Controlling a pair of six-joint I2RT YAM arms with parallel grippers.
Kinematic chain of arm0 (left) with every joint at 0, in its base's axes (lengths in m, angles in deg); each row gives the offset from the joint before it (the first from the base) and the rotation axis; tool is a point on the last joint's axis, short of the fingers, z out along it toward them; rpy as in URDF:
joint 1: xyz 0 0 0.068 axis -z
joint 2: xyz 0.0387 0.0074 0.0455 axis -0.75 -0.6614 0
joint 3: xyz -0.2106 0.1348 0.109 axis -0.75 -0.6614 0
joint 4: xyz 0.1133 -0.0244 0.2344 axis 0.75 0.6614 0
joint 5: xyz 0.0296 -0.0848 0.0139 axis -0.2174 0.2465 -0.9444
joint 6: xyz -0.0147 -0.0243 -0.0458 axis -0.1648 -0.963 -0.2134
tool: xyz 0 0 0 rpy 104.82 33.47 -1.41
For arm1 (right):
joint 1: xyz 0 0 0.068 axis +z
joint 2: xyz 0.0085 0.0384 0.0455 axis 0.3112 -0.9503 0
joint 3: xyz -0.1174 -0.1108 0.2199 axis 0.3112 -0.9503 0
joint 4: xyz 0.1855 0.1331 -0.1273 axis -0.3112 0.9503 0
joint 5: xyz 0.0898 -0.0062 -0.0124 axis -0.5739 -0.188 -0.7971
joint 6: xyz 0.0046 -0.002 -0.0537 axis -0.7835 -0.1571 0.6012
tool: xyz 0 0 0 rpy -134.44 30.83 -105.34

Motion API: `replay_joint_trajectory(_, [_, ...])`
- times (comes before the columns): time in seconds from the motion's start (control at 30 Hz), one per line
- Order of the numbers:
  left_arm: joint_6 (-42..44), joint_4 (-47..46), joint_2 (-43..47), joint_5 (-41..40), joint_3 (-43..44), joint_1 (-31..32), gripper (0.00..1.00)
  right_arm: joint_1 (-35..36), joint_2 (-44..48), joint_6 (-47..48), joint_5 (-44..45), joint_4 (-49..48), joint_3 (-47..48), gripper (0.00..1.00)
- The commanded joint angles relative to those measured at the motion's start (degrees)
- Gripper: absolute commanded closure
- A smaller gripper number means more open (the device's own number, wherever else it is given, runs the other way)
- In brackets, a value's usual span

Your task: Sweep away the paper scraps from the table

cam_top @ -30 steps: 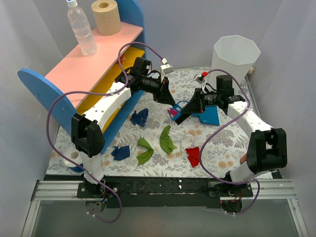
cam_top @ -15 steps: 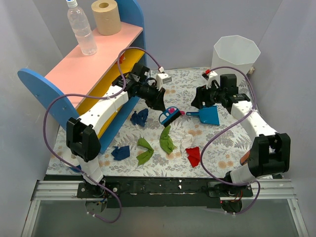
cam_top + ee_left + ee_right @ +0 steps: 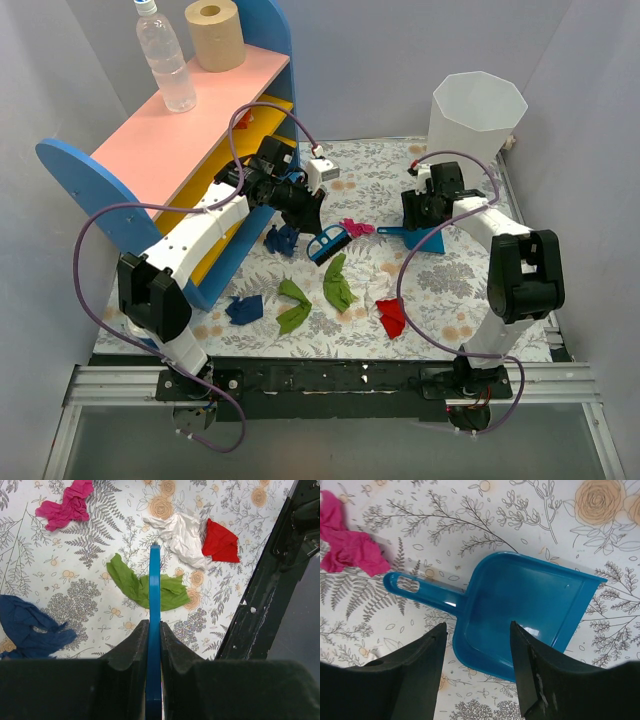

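Pinching the brush [image 3: 154,580] by its handle in the left gripper [image 3: 154,630], fingers pressed tight on either side of it, and showing it edge-on from the wrist view with the working end pointing out over the table [image 3: 90,555], presumably so as to be ready for dragging scraps along the cloth. Not being able to tell whether the bristles are touching the cloth. Hanging the right gripper [image 3: 478,630] spread wide and holding nothing just above the dustpan [image 3: 520,600], one finger to each side of the spot where handle joins tray, likely lining up for taking hold of it. Leaving that dustpan lying flat, handle aiming at the magenta scrap [image 3: 347,542] and open mouth facing away from the litter, so probably needing turning before catching anything. Finding the green scrap [image 3: 135,585] directly beneath the brush in the left wrist view, the white scrap [image 3: 182,532] just past its tip, the red scrap [image 3: 220,540] touching the white one, and the navy scrap [image 3: 30,625] off to one side near the fingers. Placing the remaining green and navy pieces, from the top view, nearer the arm bases, well apart from the dustpan.
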Motion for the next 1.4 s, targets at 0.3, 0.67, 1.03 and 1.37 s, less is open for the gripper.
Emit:
replay_joint_trajectory(0.3, [-0.7,-0.3,-0.8,0.8,0.1,0.0,1.0,0.2,-4.7,-3.6,-0.1,-3.0,4.5,0.41])
replay_joint_trajectory(0.67, [-1.4,-0.4,-2.5,0.3,1.2,0.0,1.0,2.0,-9.8,-4.7,6.1,-4.1,8.7,0.48])
replay_joint_trajectory(1.03, [-1.5,-0.7,-3.7,-1.3,2.7,0.0,1.0,3.6,-12.3,-7.4,9.8,-3.7,9.8,0.52])
replay_joint_trajectory(1.37, [-1.1,-0.7,-3.2,-2.0,2.5,0.0,1.0,3.8,-11.0,-5.5,9.8,-4.0,8.0,0.67])
